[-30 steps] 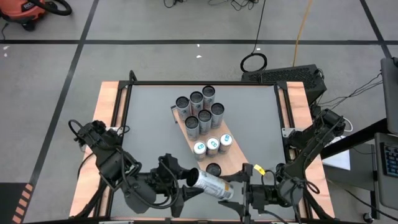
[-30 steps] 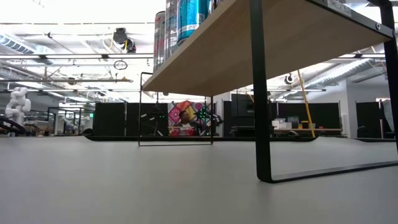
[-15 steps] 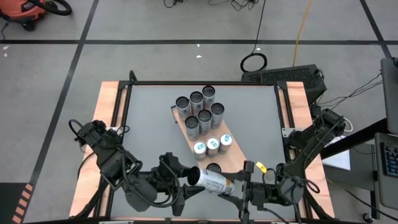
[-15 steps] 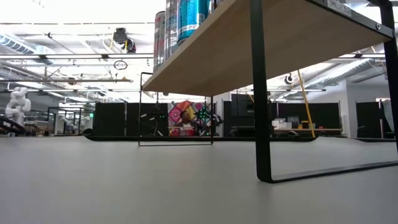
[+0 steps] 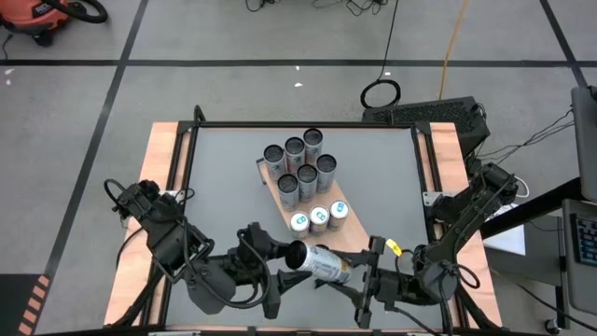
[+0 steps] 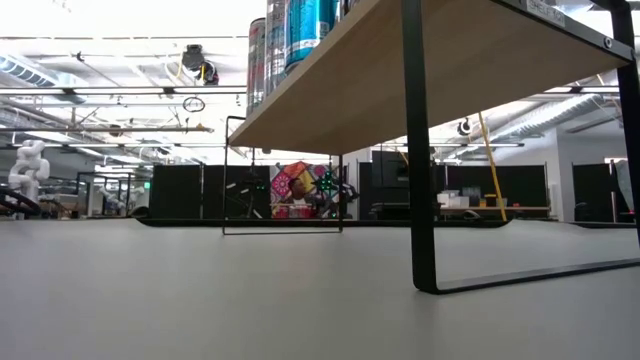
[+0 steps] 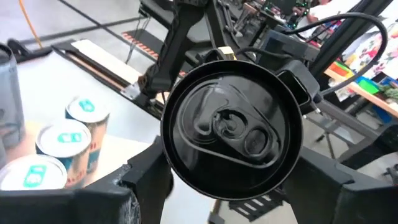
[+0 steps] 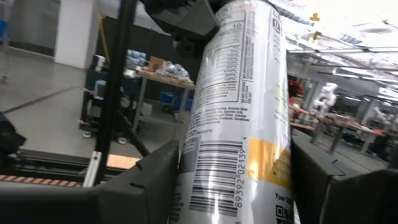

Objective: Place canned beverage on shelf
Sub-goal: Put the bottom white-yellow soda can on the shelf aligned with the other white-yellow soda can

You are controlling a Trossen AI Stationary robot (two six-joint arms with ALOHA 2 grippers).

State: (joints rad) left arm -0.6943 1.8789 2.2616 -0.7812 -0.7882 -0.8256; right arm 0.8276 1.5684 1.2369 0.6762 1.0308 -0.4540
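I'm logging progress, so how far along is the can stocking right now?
Ten cans already stand on the shelf: seven dark-topped, three white-topped. In hand: one silver can lying sideways above the table's near edge, with the left gripper and the right gripper each closed on one end of it. Left: stand it upright on the shelf's near end.

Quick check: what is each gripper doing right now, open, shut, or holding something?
Left gripper: shut on the can, gripping its top end.
Right gripper: shut on the same can, at its other end.
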